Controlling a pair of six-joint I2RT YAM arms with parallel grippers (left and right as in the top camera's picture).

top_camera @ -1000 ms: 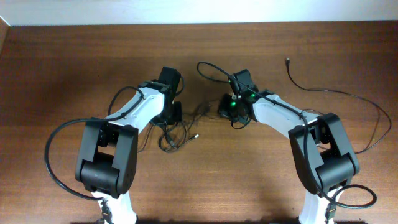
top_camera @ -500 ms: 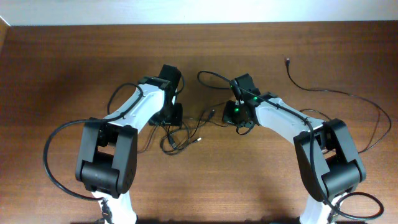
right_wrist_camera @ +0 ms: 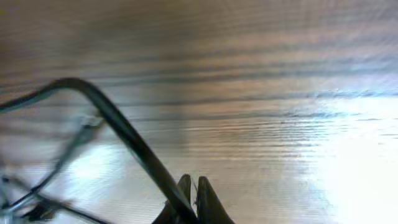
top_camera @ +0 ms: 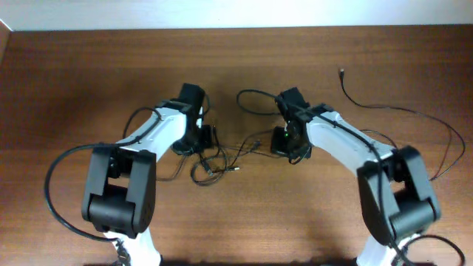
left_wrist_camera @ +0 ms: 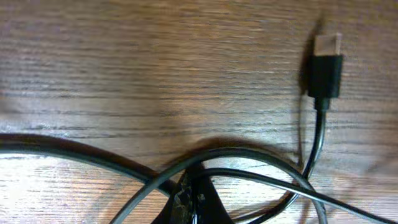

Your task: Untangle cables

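Surface: brown wood with fine horizontal grain, glossy, strong glare at the right of the right wrist view. Two white-and-black arms reach from the bottom edge toward frame centre: left arm, right arm.

Cables: thin round black cords in loose overlapping loops at centre frame, just below the left jaws. One strand runs roughly left-right between the two jaws.

Long cable: thin, black, lies apart from the tangle. It sweeps from upper right to the right edge, with a small plug at its upper end.

Left wrist view: curved cords cross the lower half. USB plug at upper right has a black rectangular body and a metal tip. It lies flat, long axis vertical, tip pointing to the top of frame.

Left jaws: tips pressed together at bottom centre, pinching the cables where the loops cross.

Right wrist view: one cord runs diagonally from upper left to bottom centre. Right jaws are closed behind it there. Thinner cords at lower left are blurred.
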